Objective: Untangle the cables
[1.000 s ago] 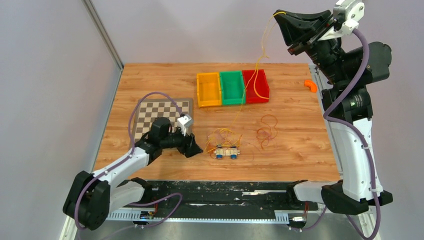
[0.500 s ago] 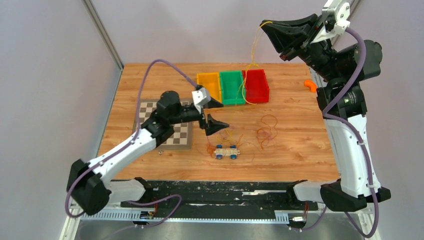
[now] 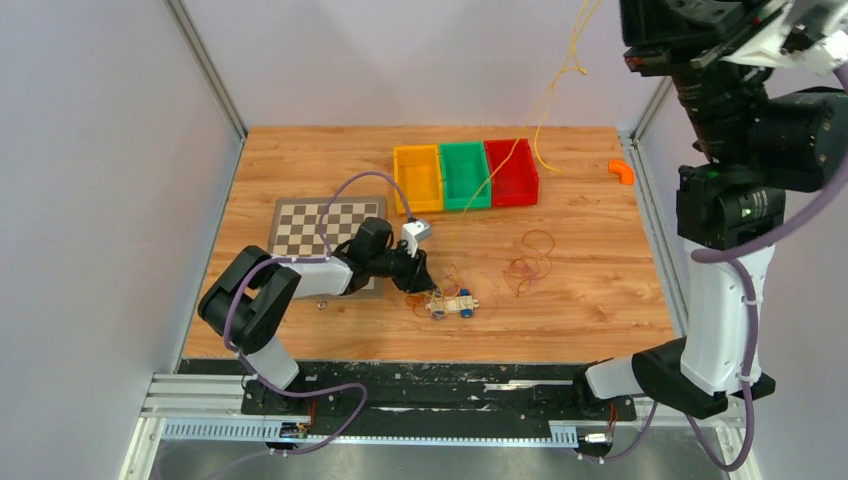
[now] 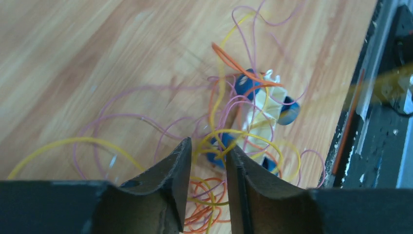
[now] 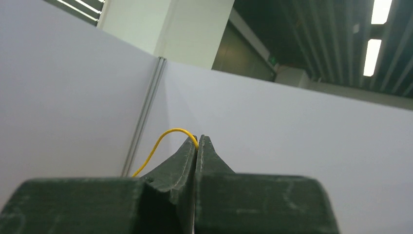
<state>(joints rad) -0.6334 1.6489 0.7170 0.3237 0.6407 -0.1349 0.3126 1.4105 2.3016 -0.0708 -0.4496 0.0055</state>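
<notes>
A tangle of thin yellow and orange cables (image 3: 445, 285) lies on the table around a small wooden toy car with blue wheels (image 3: 452, 304). My left gripper (image 3: 418, 283) is low at the tangle's left side. In the left wrist view it (image 4: 208, 146) is open, with yellow and orange loops (image 4: 219, 195) between its fingers and the car (image 4: 263, 114) just ahead. My right gripper (image 5: 197, 140) is shut on a yellow cable (image 5: 160, 144). It is raised high, its tips cut off by the top edge. The yellow cable (image 3: 548, 105) hangs from it toward the tangle. Red loops (image 3: 530, 262) lie apart to the right.
Yellow (image 3: 417, 178), green (image 3: 465, 175) and red (image 3: 511, 172) bins stand in a row at the back. A chessboard (image 3: 320, 225) lies at the left under my left arm. A small orange piece (image 3: 622, 171) sits at the right edge.
My left gripper dropped from near the bins onto the tangle by the toy car. My right arm rose higher and rightward, lifting the yellow cable with it.
</notes>
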